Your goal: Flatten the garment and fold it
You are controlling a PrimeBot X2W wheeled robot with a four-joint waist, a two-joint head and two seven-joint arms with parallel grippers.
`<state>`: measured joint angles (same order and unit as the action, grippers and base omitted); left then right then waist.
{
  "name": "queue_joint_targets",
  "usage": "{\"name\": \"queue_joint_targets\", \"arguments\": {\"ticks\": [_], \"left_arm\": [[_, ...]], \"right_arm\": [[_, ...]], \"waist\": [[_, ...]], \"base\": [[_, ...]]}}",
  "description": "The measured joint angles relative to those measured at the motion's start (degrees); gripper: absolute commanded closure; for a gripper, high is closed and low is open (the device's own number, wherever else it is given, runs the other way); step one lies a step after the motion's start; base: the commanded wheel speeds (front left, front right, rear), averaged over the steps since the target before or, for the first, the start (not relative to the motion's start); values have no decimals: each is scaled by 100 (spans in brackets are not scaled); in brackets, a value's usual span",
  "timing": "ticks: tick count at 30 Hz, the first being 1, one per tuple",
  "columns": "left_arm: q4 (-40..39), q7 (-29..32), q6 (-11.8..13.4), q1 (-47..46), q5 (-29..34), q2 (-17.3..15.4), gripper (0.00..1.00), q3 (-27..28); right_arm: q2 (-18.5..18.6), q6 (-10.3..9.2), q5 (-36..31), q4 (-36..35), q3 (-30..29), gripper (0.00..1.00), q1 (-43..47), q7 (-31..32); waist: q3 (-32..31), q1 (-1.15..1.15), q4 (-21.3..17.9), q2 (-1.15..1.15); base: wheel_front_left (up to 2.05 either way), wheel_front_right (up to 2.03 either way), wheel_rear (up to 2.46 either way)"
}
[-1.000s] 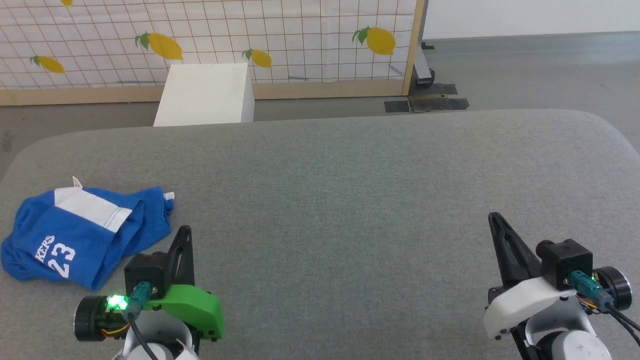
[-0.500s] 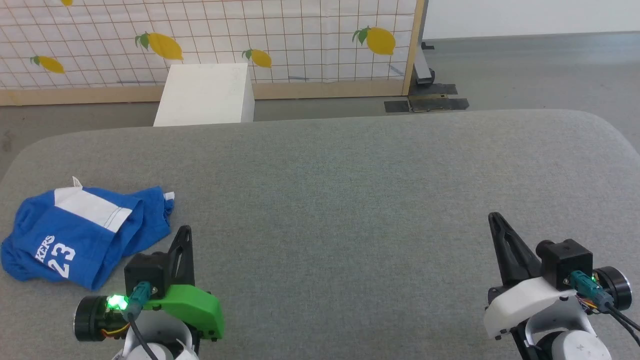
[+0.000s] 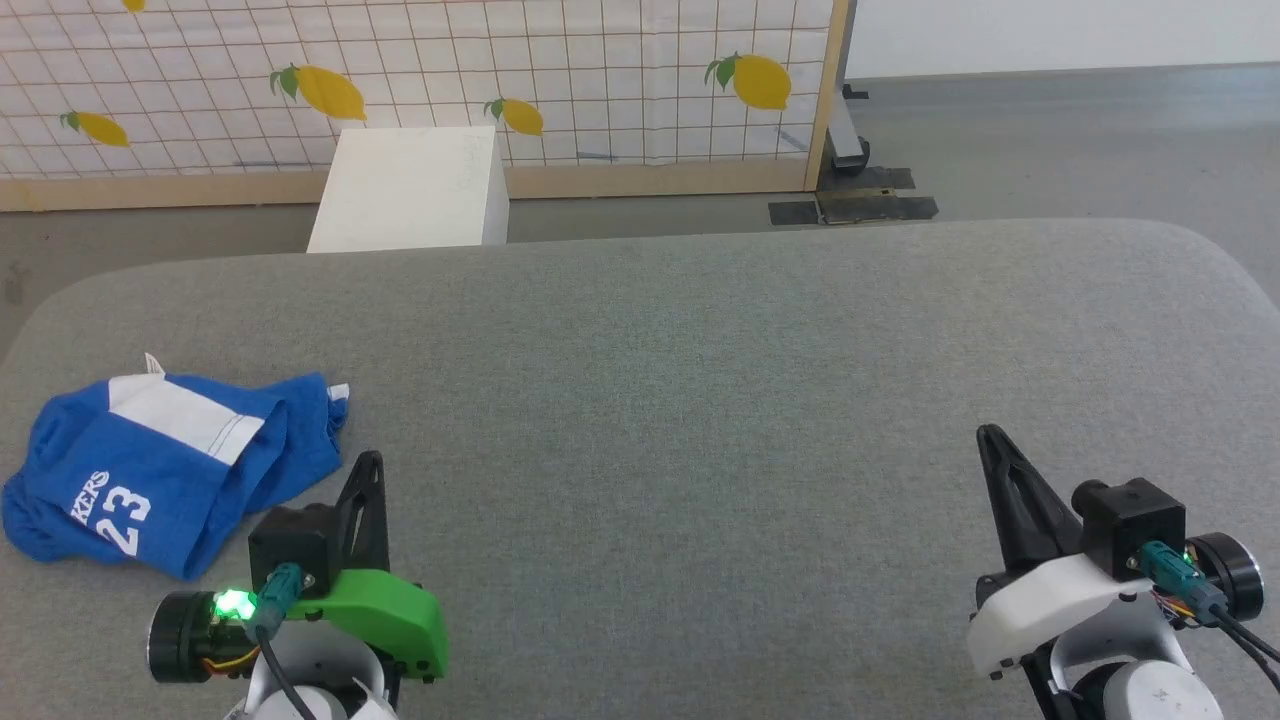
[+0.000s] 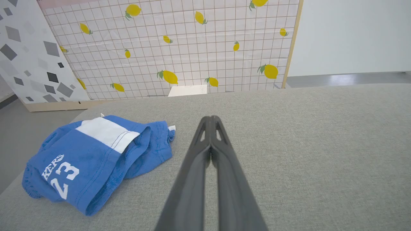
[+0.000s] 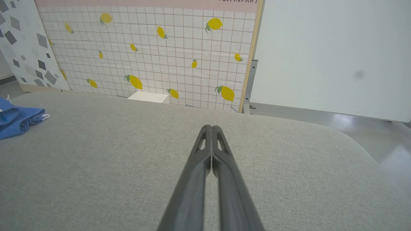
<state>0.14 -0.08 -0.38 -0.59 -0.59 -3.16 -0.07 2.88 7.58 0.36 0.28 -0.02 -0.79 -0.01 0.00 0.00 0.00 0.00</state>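
On the left end of a grey padded worktop (image 3: 720, 380), the garment (image 3: 165, 460), small blue shorts with a white stripe and a "23" print, lies crumpled, one part doubled over another. Nothing has changed in the last second: the shorts, both arms and the head camera's framing are exactly where they were. The left gripper (image 3: 368, 462) rests just beside the shorts' near edge, and in the left wrist view it is clear of the cloth. Its fingers are pressed together and grip nothing. The right gripper (image 3: 988, 435) sits well apart at the opposite end of the worktop, also closed tight and empty. A white box (image 3: 410, 190) and a lemon-print screen (image 3: 600, 80) stand behind.

The stillness suggests the job has not started, with neither flattening nor folding under way. The first move probably falls to the left arm, which must part its fingers before it can pinch a hem. The shorts may also need dragging toward the centre so the right arm can reach them.
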Motion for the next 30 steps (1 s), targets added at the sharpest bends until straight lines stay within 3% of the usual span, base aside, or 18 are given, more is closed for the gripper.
{"name": "queue_joint_targets", "arguments": {"ticks": [12, 13, 30], "left_arm": [[0, 0, 0, 0, 0, 0, 100, 0], [0, 0, 0, 0, 0, 0, 0, 1], [81, -110, -15, -2, -60, -1, 0, -33]], "right_arm": [[0, 0, -1, 0, 0, 100, 0, 0], [0, 0, 0, 1, 1, 0, -1, 0], [0, 0, 181, 124, -32, 0, -1, -110]], "waist": [[0, 0, 0, 0], [0, 0, 0, 0], [-11, 0, 19, 0]], "base": [[0, 0, 0], [0, 0, 0], [0, 0, 0]]}}
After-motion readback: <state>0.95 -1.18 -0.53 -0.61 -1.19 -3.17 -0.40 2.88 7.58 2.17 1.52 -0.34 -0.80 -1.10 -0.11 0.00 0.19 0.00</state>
